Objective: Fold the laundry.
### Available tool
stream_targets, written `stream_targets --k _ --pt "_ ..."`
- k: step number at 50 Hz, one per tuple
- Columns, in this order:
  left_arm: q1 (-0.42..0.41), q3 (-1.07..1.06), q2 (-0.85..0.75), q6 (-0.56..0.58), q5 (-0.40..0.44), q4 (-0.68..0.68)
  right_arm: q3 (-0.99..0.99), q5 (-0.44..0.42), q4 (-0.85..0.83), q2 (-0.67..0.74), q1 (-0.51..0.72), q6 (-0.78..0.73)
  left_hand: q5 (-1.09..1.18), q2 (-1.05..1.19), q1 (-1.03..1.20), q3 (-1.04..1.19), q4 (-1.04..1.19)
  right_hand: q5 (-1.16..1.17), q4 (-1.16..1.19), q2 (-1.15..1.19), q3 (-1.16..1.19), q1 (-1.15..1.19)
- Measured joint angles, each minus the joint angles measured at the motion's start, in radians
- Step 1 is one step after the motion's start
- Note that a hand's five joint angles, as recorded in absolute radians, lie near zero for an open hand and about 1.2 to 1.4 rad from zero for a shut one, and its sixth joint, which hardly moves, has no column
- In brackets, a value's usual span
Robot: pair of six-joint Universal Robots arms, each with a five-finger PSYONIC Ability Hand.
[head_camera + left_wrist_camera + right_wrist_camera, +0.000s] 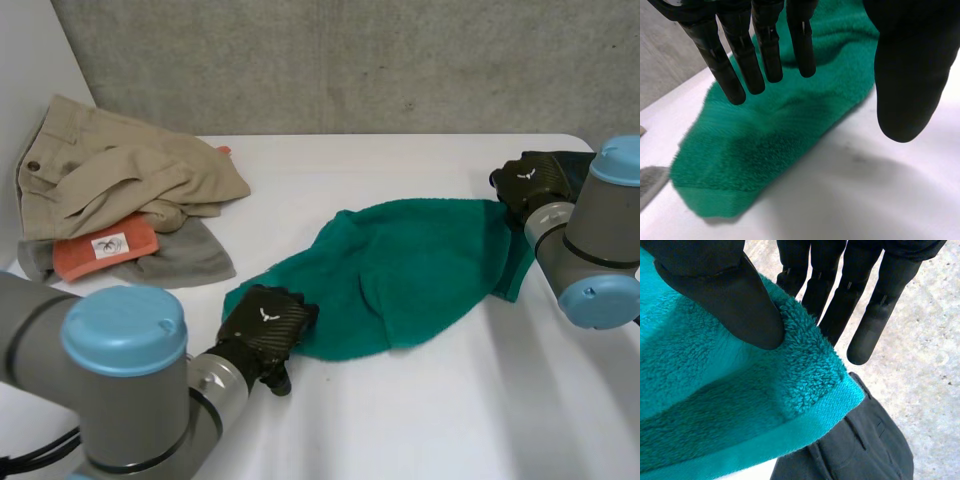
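Note:
A green towel [400, 270] lies crumpled across the middle of the white table [450, 420]. My left hand [265, 325] is at the towel's near left corner. In the left wrist view its fingers [740, 60] are straight and spread away from the thumb above the towel [765, 150], holding nothing. My right hand [530, 180] is at the towel's far right corner. There its thumb [735, 295] pinches the hemmed corner of the towel [805, 390] against the fingers.
A pile of clothes sits at the table's far left: a beige garment [110, 170], an orange cloth [105, 248] and a grey cloth [190, 255]. A dark garment [855, 450] lies under the right hand at the table's right edge. A concrete wall stands behind.

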Motion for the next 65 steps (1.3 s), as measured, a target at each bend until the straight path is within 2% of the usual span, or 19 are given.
stream_targets --k 9,18,19,20,25,26,30,37,45,50,53,56,59,62,65 --pt "0.031 0.081 -0.139 0.008 0.003 0.107 0.043 0.0 0.001 -0.002 0.001 0.0 0.116 0.124 0.13 0.122 0.122 0.0 0.0 0.0 0.0 0.0" --pt "0.04 0.165 -0.217 0.009 0.003 0.125 0.073 -0.002 0.001 -0.002 0.003 -0.001 0.258 0.275 0.281 0.267 0.265 0.0 0.002 0.0 0.0 0.0" --pt "0.04 0.173 -0.224 0.01 0.003 0.124 0.076 -0.002 0.001 -0.002 0.003 -0.001 0.384 0.4 0.407 0.391 0.393 0.0 0.002 0.0 0.0 0.0" --pt "0.04 0.182 -0.231 0.01 0.003 0.124 0.078 -0.003 0.001 -0.002 0.002 -0.001 0.42 0.437 0.439 0.428 0.431 0.0 0.003 0.0 0.0 0.0" --pt "0.04 0.217 -0.258 0.01 0.003 0.12 0.083 -0.003 0.001 -0.002 0.002 0.0 0.482 0.501 0.487 0.492 0.495 0.0 0.005 0.0 0.0 0.0" --pt "0.039 0.229 -0.267 0.011 0.003 0.118 0.084 -0.003 0.001 -0.002 0.002 0.0 0.597 0.617 0.601 0.611 0.61 0.0 0.005 0.0 0.0 0.0" --pt "0.04 0.261 -0.284 0.018 0.0 0.102 0.086 -0.003 0.014 -0.012 0.002 -0.003 0.636 0.673 0.614 0.667 0.672 0.0 0.005 0.0 0.0 0.0" --pt "0.053 0.261 -0.15 0.058 -0.008 -0.017 0.08 -0.02 0.165 -0.113 -0.001 -0.063 0.636 0.674 0.614 0.668 0.672 0.0 0.005 0.0 0.0 0.0" --pt "0.087 0.189 0.25 0.059 -0.002 -0.197 0.031 -0.108 0.481 -0.348 -0.057 -0.192 0.636 0.674 0.614 0.669 0.673 0.0 0.005 0.0 0.0 0.0" --pt "0.097 0.145 0.462 0.04 0.0 -0.235 -0.027 -0.162 0.606 -0.494 -0.113 -0.232 0.636 0.674 0.614 0.669 0.676 0.0 0.005 0.0 0.001 0.0" --pt "0.103 0.127 0.519 0.035 0.001 -0.238 -0.05 -0.179 0.64 -0.537 -0.139 -0.238 0.636 0.674 0.614 0.669 0.676 0.002 0.005 0.0 0.001 0.0" --pt "0.114 0.109 0.531 0.033 0.003 -0.235 -0.056 -0.188 0.656 -0.539 -0.158 -0.239 0.636 0.674 0.614 0.669 0.676 0.003 0.005 0.0 0.001 0.0" --pt "0.142 0.09 0.483 0.034 0.008 -0.226 -0.047 -0.19 0.663 -0.48 -0.172 -0.236 0.636 0.674 0.614 0.669 0.676 0.003 0.005 0.0 0.001 0.0" --pt "0.168 0.091 0.391 0.036 0.016 -0.216 -0.042 -0.188 0.66 -0.405 -0.174 -0.231 0.636 0.674 0.614 0.669 0.676 0.003 0.005 0.0 0.001 0.0" --pt "0.196 0.157 0.201 0.044 0.037 -0.192 -0.058 -0.18 0.637 -0.278 -0.169 -0.204 0.636 0.674 0.614 0.669 0.676 0.003 0.005 0.0 0.001 0.0"
